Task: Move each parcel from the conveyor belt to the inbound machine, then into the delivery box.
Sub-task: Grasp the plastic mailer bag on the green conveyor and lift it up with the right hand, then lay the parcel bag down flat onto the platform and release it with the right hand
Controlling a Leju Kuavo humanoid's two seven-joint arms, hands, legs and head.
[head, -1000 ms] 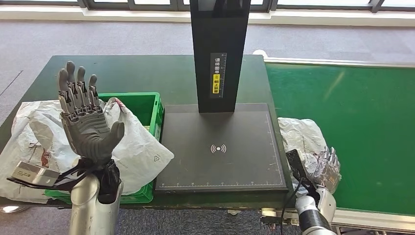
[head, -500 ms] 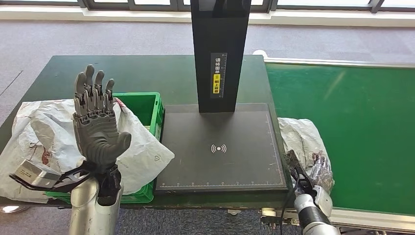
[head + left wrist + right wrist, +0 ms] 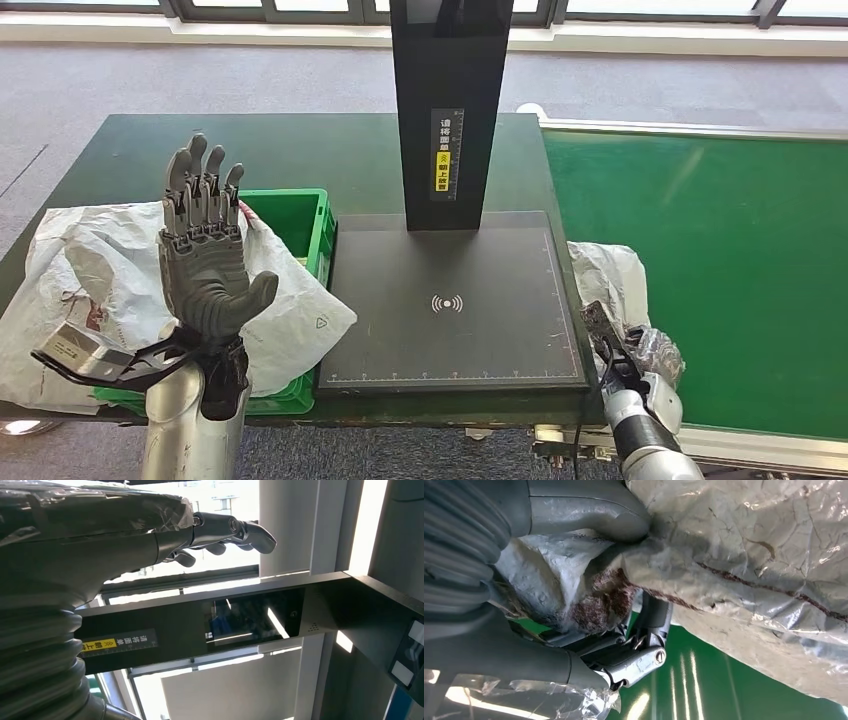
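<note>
Now the right robot hand (image 3: 655, 365) grips the crumpled grey plastic parcel (image 3: 615, 285) at the green conveyor belt's (image 3: 740, 260) edge, the left robot hand (image 3: 205, 265) raised empty with fingers spread; next, likely, a lift onto the black inbound machine plate (image 3: 450, 300).

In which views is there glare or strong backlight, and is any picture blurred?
Left wrist view: bright windows behind leave the left hand dark. Head view: only a faint streak of glare on the green conveyor belt; evenly sharp. Right wrist view: the right hand grips the shiny, wrinkled parcel; sharp enough.
</note>
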